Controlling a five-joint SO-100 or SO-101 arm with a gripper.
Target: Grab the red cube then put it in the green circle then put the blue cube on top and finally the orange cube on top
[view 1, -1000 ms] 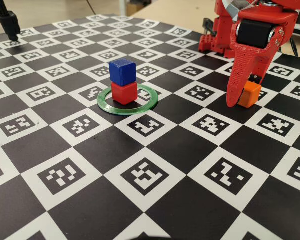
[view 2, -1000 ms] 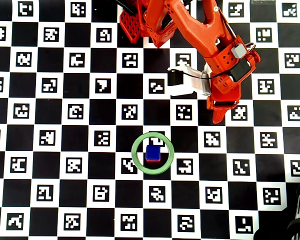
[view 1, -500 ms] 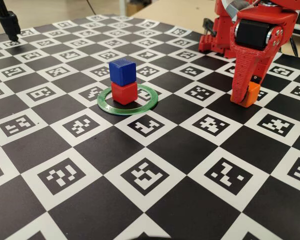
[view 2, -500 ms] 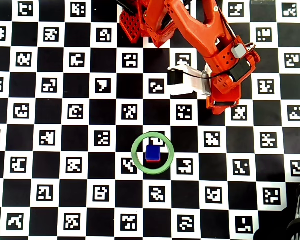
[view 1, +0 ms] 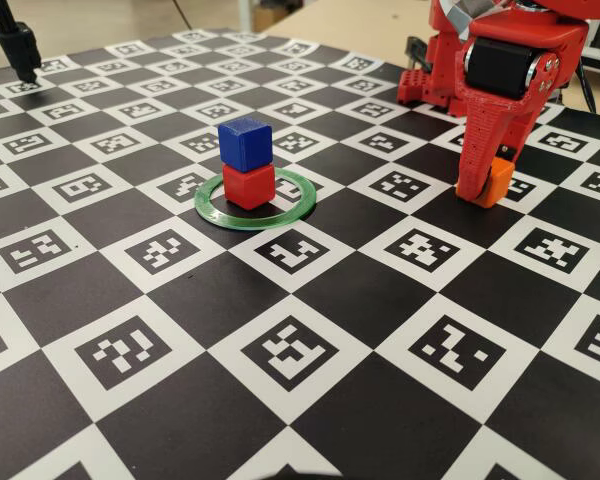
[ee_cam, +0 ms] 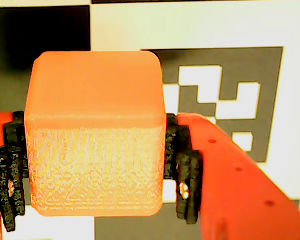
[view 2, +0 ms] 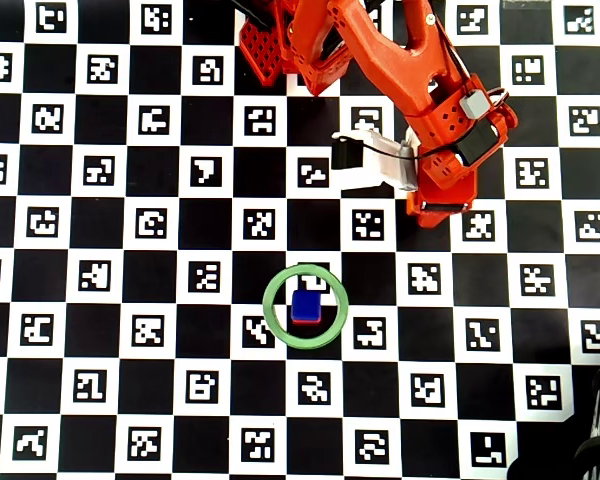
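Fingers of my gripper (ee_cam: 97, 165) are clamped on the orange cube (ee_cam: 96, 132): in the wrist view the black ribbed pads (ee_cam: 182, 165) press flat against its left and right faces, and the cube fills most of the picture with a patterned square of the checkered mat (ee_cam: 225, 30) behind it. In the fixed view my gripper (view 1: 477, 190) points downward at about three o'clock from the stack, and the orange cube (view 1: 496, 182) peeks out beside the near finger, low over the mat (view 1: 310, 400); I cannot tell whether it touches the surface.

Well apart from it, toward nine o'clock in that view, the green circle (view 1: 302, 207) lies flat on the mat. The red cube (view 1: 248, 187) sits inside it, and the blue cube (view 1: 245, 142) rests on top of the red one, turned slightly so their edges do not quite line up.

From overhead, my gripper (view 2: 432, 212) sits at roughly two o'clock from the green circle (view 2: 275, 320), with the arm (view 2: 400, 70) reaching in from twelve o'clock. The orange cube is hidden under the arm there. The blue cube (view 2: 305, 304) covers nearly all of the red cube (view 2: 302, 321), which shows only as a thin sliver along its lower edge.
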